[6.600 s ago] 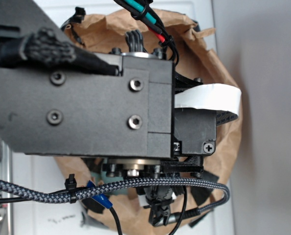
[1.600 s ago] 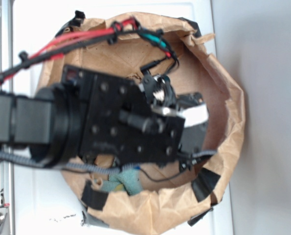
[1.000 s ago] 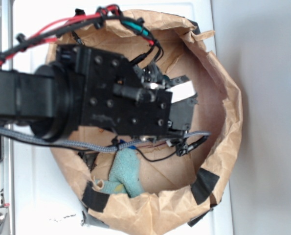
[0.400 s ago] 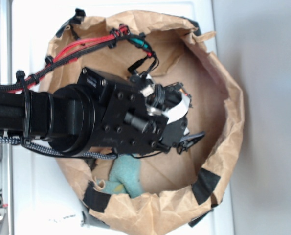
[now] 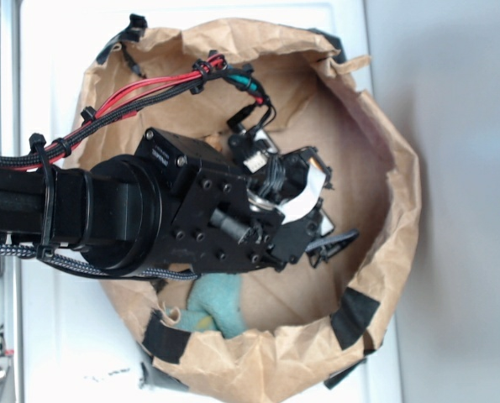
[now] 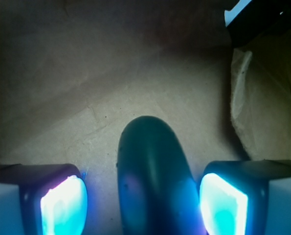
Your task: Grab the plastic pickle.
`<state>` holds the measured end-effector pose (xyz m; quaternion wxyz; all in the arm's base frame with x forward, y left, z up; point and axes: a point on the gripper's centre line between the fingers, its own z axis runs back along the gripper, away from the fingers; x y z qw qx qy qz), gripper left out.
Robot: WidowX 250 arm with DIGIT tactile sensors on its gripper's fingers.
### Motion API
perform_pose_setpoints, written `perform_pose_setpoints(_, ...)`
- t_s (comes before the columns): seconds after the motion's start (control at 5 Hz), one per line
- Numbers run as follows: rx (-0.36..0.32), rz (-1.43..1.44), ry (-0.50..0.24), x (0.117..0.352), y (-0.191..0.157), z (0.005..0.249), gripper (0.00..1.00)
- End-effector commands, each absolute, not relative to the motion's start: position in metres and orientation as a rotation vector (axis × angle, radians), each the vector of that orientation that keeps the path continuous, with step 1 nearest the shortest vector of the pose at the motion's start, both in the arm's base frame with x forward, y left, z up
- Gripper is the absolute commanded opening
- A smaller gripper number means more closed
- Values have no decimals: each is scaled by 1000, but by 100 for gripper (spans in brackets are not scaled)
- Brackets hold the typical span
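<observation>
The plastic pickle (image 6: 152,171), a smooth very dark green oblong, lies on the brown paper floor in the wrist view, running lengthwise between my two glowing pads. My gripper (image 6: 143,205) is open around it: the right pad (image 6: 223,205) sits almost against the pickle, while a strip of paper shows between it and the left pad (image 6: 64,205). From outside, my gripper (image 5: 323,201) is down inside the paper bag (image 5: 392,210), pointing right. The black wrist covers the pickle there.
A fuzzy teal cloth (image 5: 212,306) lies on the bag floor just below my wrist. Crumpled paper walls with black tape patches (image 5: 350,306) ring the gripper. Red and black cables (image 5: 149,84) trail over the upper left rim. A paper fold (image 6: 267,98) rises at the wrist view's right.
The arm has come down from filling the view into the bag. On the way the gripper swung down and right and turned, uncovering the teal cloth.
</observation>
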<state>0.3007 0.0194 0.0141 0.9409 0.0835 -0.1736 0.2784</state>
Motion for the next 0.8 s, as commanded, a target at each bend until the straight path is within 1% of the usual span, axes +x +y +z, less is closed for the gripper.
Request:
perform_pose_setpoints(0.0, 132, 514, -294, 294, 22, 30, 0)
perform_pose_setpoints(0.2, 59, 515, -301, 294, 17, 64, 0)
perform_pose_setpoints(0.4, 30, 466, -329, 283, 7, 104, 0)
perform_pose_setpoints(0.6, 14, 456, -315, 276, 3, 137, 0)
